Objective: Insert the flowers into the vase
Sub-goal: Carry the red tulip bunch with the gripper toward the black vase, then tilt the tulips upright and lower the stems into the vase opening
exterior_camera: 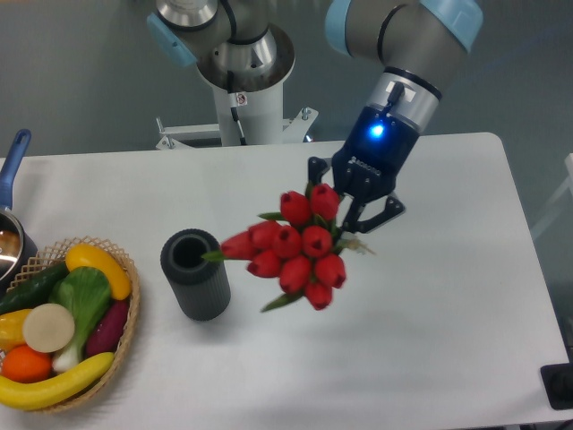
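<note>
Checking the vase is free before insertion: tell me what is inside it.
The vase stands upright; its mouth shows only dark interior, no stems. Its bottom is too dark to see. The flowers are apart, held by the gripper.

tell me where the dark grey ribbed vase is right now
The dark grey ribbed vase stands upright left of centre, between the woven basket and the red tulip bunch.
</note>
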